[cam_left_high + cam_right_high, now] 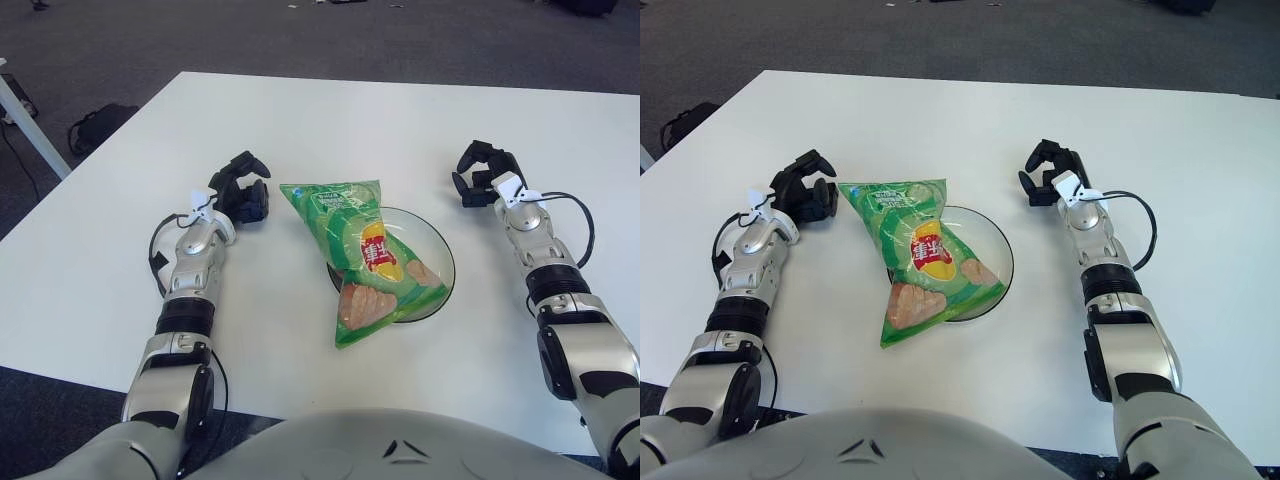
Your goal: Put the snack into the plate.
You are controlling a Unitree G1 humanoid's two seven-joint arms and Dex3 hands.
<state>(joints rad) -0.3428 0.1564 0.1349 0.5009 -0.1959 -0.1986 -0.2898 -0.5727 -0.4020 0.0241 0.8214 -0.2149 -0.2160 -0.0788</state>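
Already placed: the green crinkly foil snack bag [365, 257] is lying diagonally across the shallow clear glass plate [441, 262]; its lower corner is overhanging the near rim and its upper sealed end is reaching past the rim toward the left hand, onto the white table [330, 120]
Left hand: the black three-fingered left hand [240, 189] is being held just beside the bag's upper left corner, apart from it; its fingers are loosely curled and nothing is being gripped
Right hand: the black three-fingered right hand [483, 173] is showing to the right of the plate, well apart from it; its fingers are curled inward and nothing is being held
Step in hand: release is judged complete, and clearing away is judged to be what remains
Doing it well: the left hand is best being drawn straight back and outward, away from the bag's corner; brushing that overhanging corner is being judged the main risk, since the light bag is likely to slide off the smooth glass
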